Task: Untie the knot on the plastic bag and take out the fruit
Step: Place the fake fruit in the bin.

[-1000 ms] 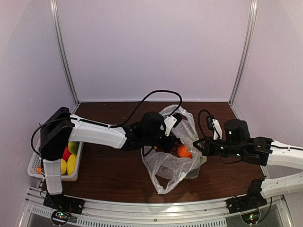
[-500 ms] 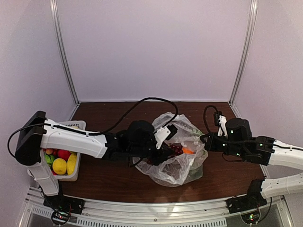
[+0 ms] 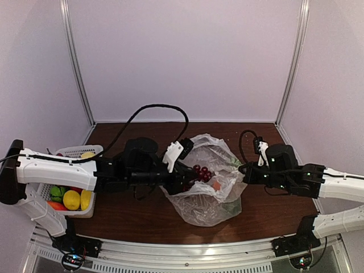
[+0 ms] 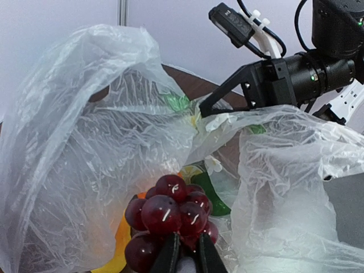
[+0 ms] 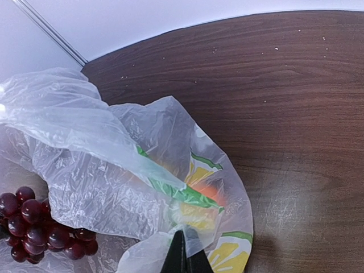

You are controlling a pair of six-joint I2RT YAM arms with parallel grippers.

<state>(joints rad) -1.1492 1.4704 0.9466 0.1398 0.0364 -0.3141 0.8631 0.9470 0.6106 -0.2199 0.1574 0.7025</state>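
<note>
The plastic bag [image 3: 207,196] lies crumpled and open at mid-table, printed with green and yellow. A bunch of dark red grapes [image 3: 200,172] hangs at its mouth, and my left gripper [image 3: 186,180] is shut on the bunch's stem end. In the left wrist view the grapes [image 4: 170,210] sit just above my left gripper [image 4: 187,247]. My right gripper [image 3: 243,169] is shut on the bag's right edge; in its wrist view the right gripper [image 5: 185,242] pinches a fold of the bag [image 5: 85,148]. An orange fruit [image 3: 216,185] shows through the plastic. The knot is out of view.
A white slotted basket [image 3: 74,151] stands at the left edge with a yellow lemon [image 3: 71,199], a green lime [image 3: 56,191] and red fruit inside. Black cables arc over the left arm. Metal frame posts stand at the back corners.
My left arm has drawn back to the left, pulling the grapes up to the bag's mouth. The bag has slumped lower and wider. My right gripper has kept its hold on the bag's edge.
</note>
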